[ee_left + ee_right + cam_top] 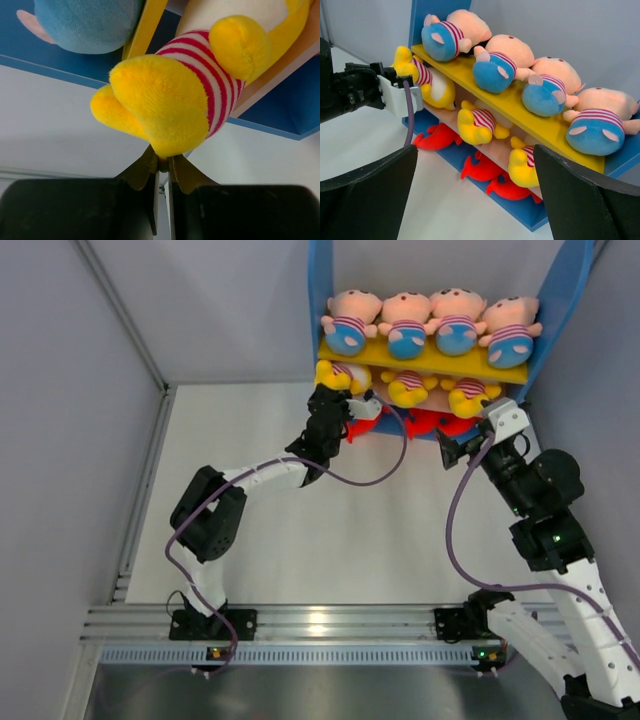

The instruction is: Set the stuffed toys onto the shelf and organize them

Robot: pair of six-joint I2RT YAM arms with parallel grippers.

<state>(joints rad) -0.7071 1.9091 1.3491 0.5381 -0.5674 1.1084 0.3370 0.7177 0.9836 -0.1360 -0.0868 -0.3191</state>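
The left gripper [162,167] is clenched on the foot of a yellow figure [170,100] in a red-striped shirt. The toy's long axis runs at a slant away from the fingertips. Its feet point back at the gripper and its body reaches forward onto the pinkish middle board [300,55] of the shelf [427,10], at that board's left end. Just above and ahead of the fingers is the edge of the yellow board [145,30].

The right gripper [455,450] hangs in front of the shelf's right end, grasping nothing, with its fingers [365,195] spread wide. Ahead of it, four boy dolls [452,32] lie side by side on the yellow board, blue shorts towards the gripper and heads to the back. Below them, two more yellow toys [477,125] lie the same way, feet outward. Lowest, red sharks [437,137] rest on the blue base [452,155], their tails poking out over the white table [300,540]. The left gripper is across to the right gripper's left, well apart.
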